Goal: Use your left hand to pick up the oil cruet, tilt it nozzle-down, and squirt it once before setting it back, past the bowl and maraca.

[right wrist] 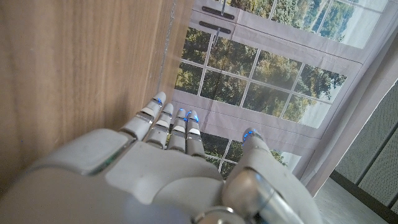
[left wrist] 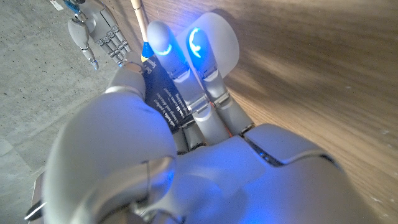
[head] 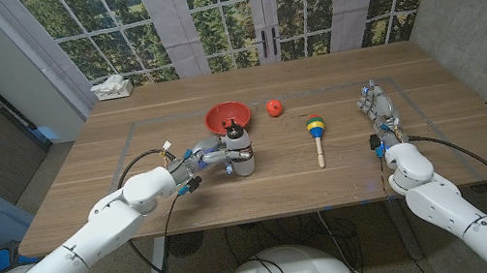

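The oil cruet (head: 241, 153), a small bottle with a dark nozzle on top, is upright just in front of the red bowl (head: 227, 116). My left hand (head: 203, 155) reaches in from its left and wraps its fingers around the body. In the left wrist view the fingers (left wrist: 186, 74) curl over the bottle's dark label (left wrist: 163, 98). I cannot tell whether the base touches the table. The maraca (head: 316, 132) lies to the right, handle toward me. My right hand (head: 380, 111) rests at the right side of the table, fingers stretched out and holding nothing.
A small red round object (head: 274, 107) sits right of the bowl. A tissue box (head: 112, 89) stands at the back left corner. Behind the table (head: 347, 169) are glass doors. My right hand (left wrist: 99, 34) and the maraca's stick (left wrist: 139, 18) also show in the left wrist view.
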Available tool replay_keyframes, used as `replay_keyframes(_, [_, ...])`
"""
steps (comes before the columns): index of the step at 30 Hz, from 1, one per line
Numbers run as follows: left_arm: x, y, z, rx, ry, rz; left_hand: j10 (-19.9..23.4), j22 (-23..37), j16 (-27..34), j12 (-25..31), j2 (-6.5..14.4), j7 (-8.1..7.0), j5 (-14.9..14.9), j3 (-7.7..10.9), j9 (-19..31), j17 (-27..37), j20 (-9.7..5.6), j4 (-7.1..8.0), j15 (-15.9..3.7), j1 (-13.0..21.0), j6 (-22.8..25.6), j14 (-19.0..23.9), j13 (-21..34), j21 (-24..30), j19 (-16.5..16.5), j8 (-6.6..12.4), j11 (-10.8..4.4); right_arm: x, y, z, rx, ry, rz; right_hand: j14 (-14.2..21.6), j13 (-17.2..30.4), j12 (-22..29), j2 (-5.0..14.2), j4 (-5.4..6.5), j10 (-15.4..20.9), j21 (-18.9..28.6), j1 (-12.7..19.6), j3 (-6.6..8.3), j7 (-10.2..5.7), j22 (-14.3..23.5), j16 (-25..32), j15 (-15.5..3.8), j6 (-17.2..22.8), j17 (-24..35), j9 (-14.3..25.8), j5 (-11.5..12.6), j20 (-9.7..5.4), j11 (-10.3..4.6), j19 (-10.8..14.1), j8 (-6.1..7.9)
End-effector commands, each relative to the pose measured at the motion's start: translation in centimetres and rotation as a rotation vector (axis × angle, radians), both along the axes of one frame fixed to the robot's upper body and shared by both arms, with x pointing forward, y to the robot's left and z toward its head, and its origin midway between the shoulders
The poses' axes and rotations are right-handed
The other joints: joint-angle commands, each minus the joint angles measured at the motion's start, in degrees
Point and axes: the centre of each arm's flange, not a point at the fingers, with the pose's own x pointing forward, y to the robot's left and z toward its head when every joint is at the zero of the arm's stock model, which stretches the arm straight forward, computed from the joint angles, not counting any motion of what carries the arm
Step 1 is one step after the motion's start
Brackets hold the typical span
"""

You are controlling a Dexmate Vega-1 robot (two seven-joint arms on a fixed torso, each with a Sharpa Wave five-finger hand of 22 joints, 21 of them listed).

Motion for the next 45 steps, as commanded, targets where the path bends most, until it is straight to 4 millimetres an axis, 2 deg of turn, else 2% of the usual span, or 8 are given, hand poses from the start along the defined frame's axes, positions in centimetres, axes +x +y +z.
replay_keyframes(1, [-0.9,0.6,0.9,0.003,-0.015,0.0,3.69,0.03,-0.22,-0.26,2.87,0.6,-0.35,2.32,0.16,0.13,-3.65,1.83,-0.07,2.44,0.92,0.31,0.3,0.6,-0.49,-0.29,-3.17,0.2,0.4,0.0,-0.003,-0.003,0.002,-0.05,0.07,0.14,0.51,-0.56,0.2,0.19,-0.15,0.1,0.09,0.17,0.28,0.36,-0.05,0.03,0.22,0.02,0.2,0.35,-0.11,0.08])
replay_keyframes(20, [-2.8,4.6,1.9,-0.046,-0.062,0.103,4.84,-0.27,-0.16,-0.55,2.69,0.63,-1.06,3.41,0.24,0.34,-3.64,1.99,-0.1,2.1,1.34,0.52,0.31,1.23,-0.7,-0.72,-3.14,0.3,1.5,0.6,-0.021,-0.018,0.008,-0.07,0.07,0.13,0.6,-0.83,0.19,0.18,-0.27,0.06,0.07,0.18,0.32,0.41,-0.05,-0.02,0.22,0.03,0.23,0.29,-0.11,0.07])
replay_keyframes(32, [-4.0,7.4,1.8,-0.12,-0.095,0.193,5.19,-0.38,-0.21,-0.79,2.61,0.59,-1.39,3.97,0.28,0.38,-3.64,2.02,-0.1,1.94,1.57,0.49,0.32,1.58,-0.81,-0.94,-3.27,0.2,2.0,1.0,-0.03,-0.022,0.013,-0.06,0.07,0.14,0.69,-1.01,0.23,0.18,-0.33,0.05,0.09,0.18,0.35,0.31,-0.05,-0.06,0.22,0.04,0.21,0.3,-0.11,0.07])
replay_keyframes(45, [-4.3,9.0,1.7,-0.147,-0.097,0.279,5.2,-0.5,-0.25,-1.24,2.55,0.69,-1.76,4.63,0.33,0.42,-3.64,2.07,-0.09,1.71,1.58,0.48,0.33,1.99,-1.02,-1.3,-3.2,0.5,2.4,1.3,-0.046,-0.023,0.029,-0.09,0.07,0.14,0.73,-1.18,0.22,0.18,-0.41,0.03,0.08,0.18,0.36,0.32,-0.03,-0.09,0.22,0.04,0.17,0.23,-0.07,0.08])
